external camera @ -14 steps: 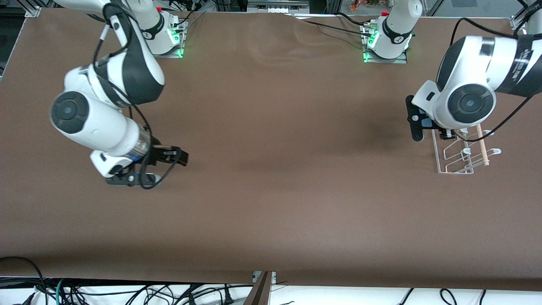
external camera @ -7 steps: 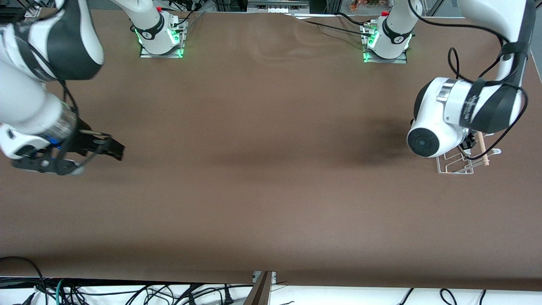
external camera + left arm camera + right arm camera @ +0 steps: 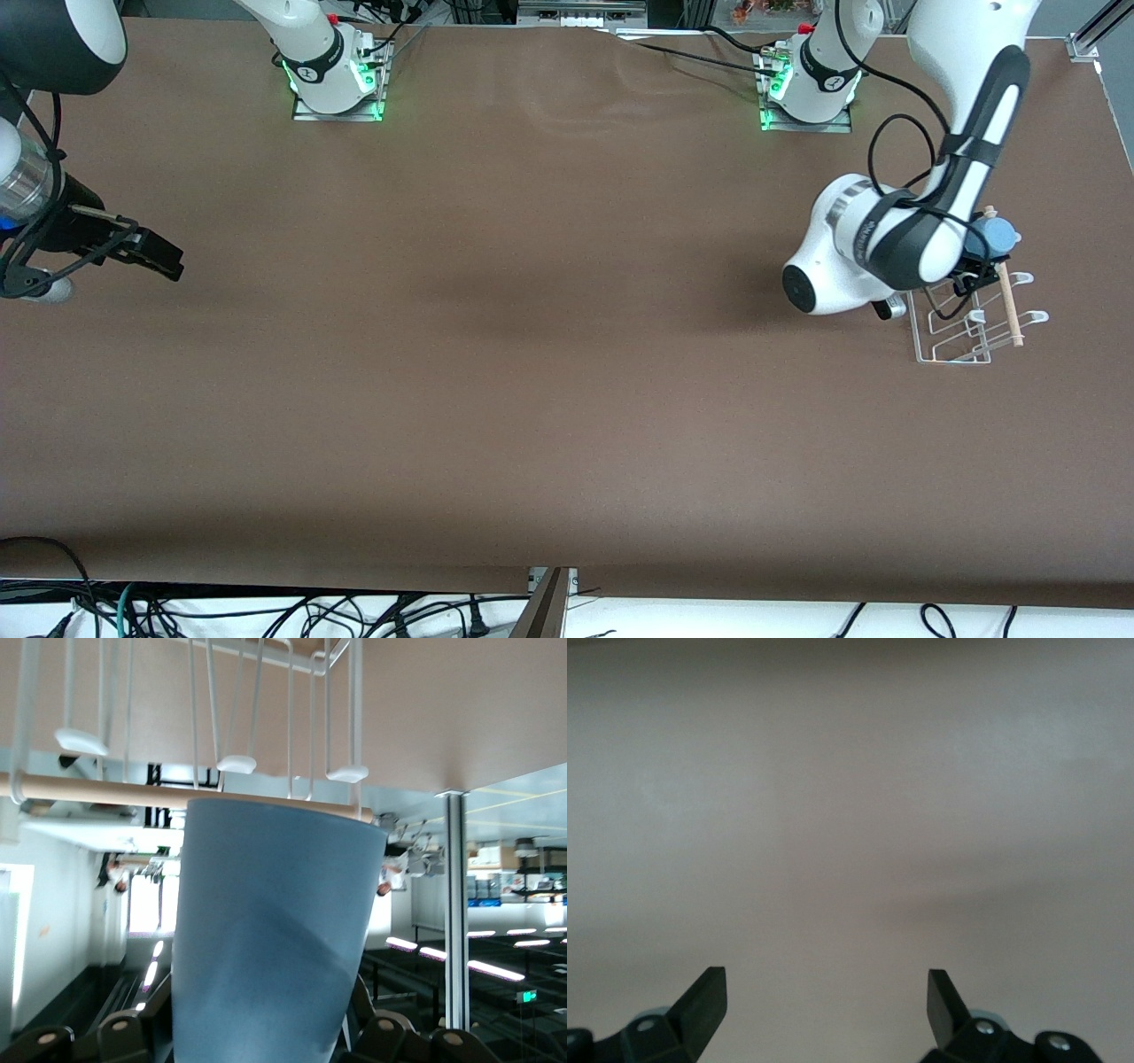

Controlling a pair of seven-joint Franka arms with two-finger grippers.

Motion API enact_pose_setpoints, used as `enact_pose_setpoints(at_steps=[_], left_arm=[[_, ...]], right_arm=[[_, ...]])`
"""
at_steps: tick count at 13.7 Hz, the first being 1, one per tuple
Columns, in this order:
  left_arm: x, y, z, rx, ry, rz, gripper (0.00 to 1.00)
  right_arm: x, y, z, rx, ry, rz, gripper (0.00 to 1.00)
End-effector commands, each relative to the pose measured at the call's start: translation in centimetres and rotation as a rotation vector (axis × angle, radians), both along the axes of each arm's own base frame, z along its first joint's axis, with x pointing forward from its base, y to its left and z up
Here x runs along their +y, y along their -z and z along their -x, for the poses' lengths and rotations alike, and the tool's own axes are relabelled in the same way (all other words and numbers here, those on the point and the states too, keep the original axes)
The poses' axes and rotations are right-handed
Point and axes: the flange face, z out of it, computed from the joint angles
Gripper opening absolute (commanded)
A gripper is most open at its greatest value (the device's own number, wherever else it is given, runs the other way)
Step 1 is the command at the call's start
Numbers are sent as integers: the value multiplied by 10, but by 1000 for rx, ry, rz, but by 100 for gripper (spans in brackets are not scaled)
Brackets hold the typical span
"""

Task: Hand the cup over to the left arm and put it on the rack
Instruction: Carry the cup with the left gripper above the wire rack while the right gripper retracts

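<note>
In the front view, your left gripper [image 3: 979,266] holds the cup [image 3: 999,236] over the rack [image 3: 952,341] at the left arm's end of the counter [image 3: 567,354], jaws pinching the cup's wall. Your right gripper [image 3: 133,248] waits over the right arm's end, jaws spread and empty.

In the left wrist view, the cup [image 3: 266,939] is tilted, its end just beside the rack's wooden dowel [image 3: 97,790] and white hooks [image 3: 237,764]. It looks light, thin-walled and smooth, so squeeze gently at mid-body.

In the right wrist view, you see only spread jaws over bare counter.
</note>
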Motion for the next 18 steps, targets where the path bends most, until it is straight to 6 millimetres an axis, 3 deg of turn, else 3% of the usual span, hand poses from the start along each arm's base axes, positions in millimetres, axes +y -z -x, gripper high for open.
enact_pose_setpoints(at_steps=[1, 4, 12, 18], left_arm=[[6, -12, 7, -62, 49, -71, 0], [14, -1, 8, -70, 72, -71, 0], [37, 20, 7, -156, 45, -72, 0], [39, 42, 11, -171, 58, -95, 0]], right_arm=[[-3, -11, 14, 11, -107, 12, 100], [9, -15, 17, 13, -135, 8, 100], [1, -21, 9, 21, -179, -2, 100], [1, -22, 8, 19, -178, 0, 100]])
